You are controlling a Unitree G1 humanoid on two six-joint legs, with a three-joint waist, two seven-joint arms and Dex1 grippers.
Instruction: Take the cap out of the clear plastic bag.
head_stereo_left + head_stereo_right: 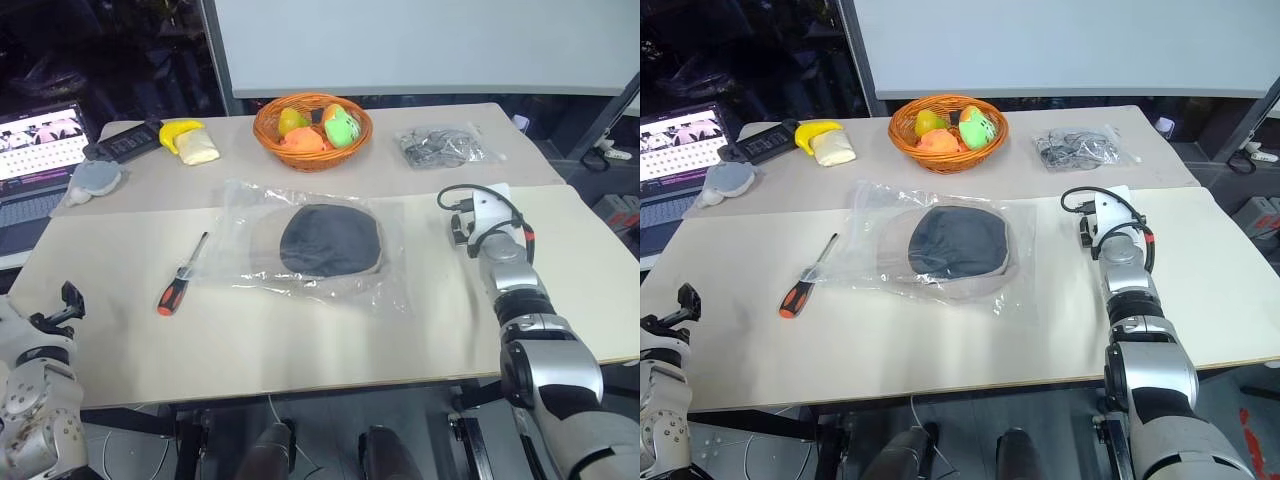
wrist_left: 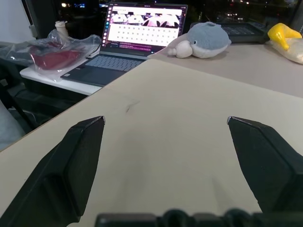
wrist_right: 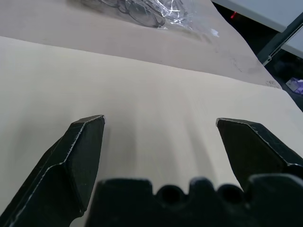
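Observation:
The cap (image 1: 331, 240) shows as a dark oval inside the clear plastic bag (image 1: 245, 235), which lies flat and crinkled at the middle of the beige table (image 1: 300, 340). My right gripper (image 3: 160, 123) hovers level over the table to the right of the bag, open with nothing between its fingers; its wrist (image 1: 483, 215) is a hand's width from the bag's right edge. At the table's front left corner my left gripper (image 2: 165, 120) is open and empty, well clear of the bag.
An orange-handled screwdriver (image 1: 180, 277) lies left of the bag. Behind it stand a wicker basket (image 1: 312, 162) of toy fruit, a smaller clear bag of grey items (image 1: 440, 147), a yellow banana toy (image 1: 180, 130) and a grey-blue plush whale (image 2: 203, 40). A laptop (image 1: 35, 150) sits far left.

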